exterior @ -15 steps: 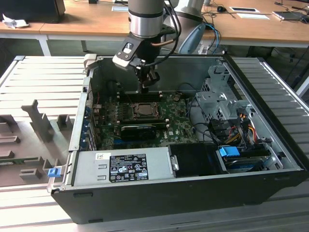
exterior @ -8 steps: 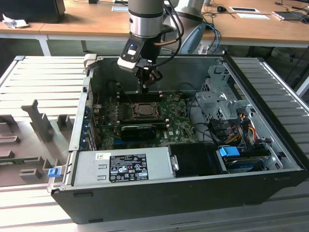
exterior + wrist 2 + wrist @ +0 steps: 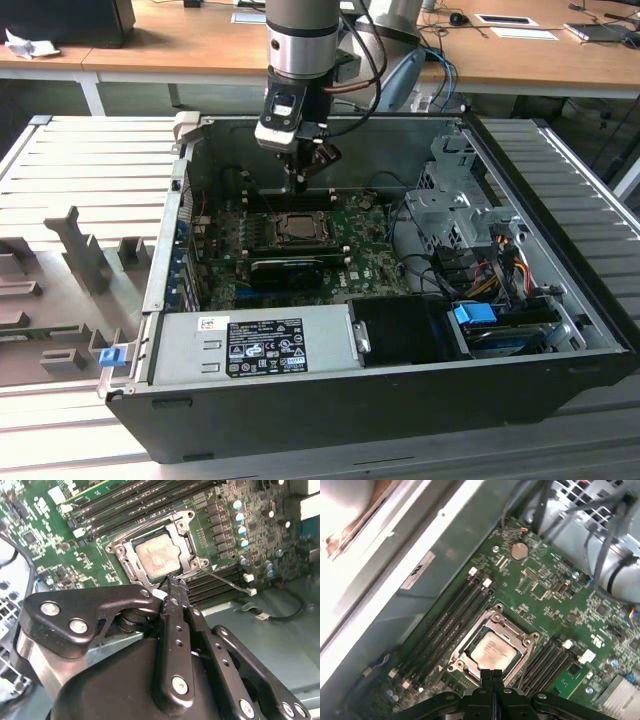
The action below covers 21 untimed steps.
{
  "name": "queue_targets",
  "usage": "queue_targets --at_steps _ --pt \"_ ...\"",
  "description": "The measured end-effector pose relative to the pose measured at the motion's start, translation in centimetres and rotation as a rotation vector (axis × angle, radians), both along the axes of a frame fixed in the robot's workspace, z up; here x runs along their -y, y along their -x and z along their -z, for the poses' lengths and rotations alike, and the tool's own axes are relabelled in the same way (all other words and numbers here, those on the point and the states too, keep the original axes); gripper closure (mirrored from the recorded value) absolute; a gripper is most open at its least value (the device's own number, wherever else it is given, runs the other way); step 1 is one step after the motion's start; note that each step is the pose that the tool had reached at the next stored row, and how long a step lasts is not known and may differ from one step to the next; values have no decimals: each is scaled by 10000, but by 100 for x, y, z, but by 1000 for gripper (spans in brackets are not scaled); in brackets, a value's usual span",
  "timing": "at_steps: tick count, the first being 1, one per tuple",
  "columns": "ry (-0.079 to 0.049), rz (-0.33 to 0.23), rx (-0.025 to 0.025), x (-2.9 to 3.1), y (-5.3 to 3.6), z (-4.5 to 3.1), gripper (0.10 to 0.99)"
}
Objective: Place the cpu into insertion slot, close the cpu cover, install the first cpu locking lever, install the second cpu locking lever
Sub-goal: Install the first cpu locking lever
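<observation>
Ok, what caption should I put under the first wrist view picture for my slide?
Robot's shut hand at the edge of the cpu cover, the cpu showing through its window.

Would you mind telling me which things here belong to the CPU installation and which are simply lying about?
Job in hand: cpu, seated; cpu cover, down around it; pincer, closed beside the cover.
Just lying about: power supply; expansion card; memory slots; coin battery.
</observation>
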<state>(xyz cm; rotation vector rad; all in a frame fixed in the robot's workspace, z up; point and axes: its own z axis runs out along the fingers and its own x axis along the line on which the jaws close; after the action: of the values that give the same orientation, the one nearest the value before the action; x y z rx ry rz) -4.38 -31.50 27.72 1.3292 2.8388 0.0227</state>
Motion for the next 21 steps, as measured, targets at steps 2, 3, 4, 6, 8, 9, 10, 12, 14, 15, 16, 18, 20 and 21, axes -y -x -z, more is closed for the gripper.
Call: queue_targets --at_steps 2,3,4,6,8,9,10,12,14,15,16,18,20,21 --pt "2 -493 0 0 0 0 980" --pt "2 -722 1 0 0 0 980" --pt "1 -1023 1 0 0 1 980" --pt "2 -1690 1 0 0 0 980" --pt "2 -2074 1 0 0 0 980" --pt "3 -2408 1 0 0 0 980" --pt "8 -2635 0 0 0 0 980" --pt "11 -3084 0 0 0 0 980" --pt "10 -3388 0 0 0 0 980" --pt "10 -3458 0 0 0 0 980" --pt "10 -3580 0 0 0 0 980" --pt "11 -3848 0 0 0 0 980" --pt "11 -4193 0 0 0 0 980" --pt "11 -4348 0 0 0 0 980"
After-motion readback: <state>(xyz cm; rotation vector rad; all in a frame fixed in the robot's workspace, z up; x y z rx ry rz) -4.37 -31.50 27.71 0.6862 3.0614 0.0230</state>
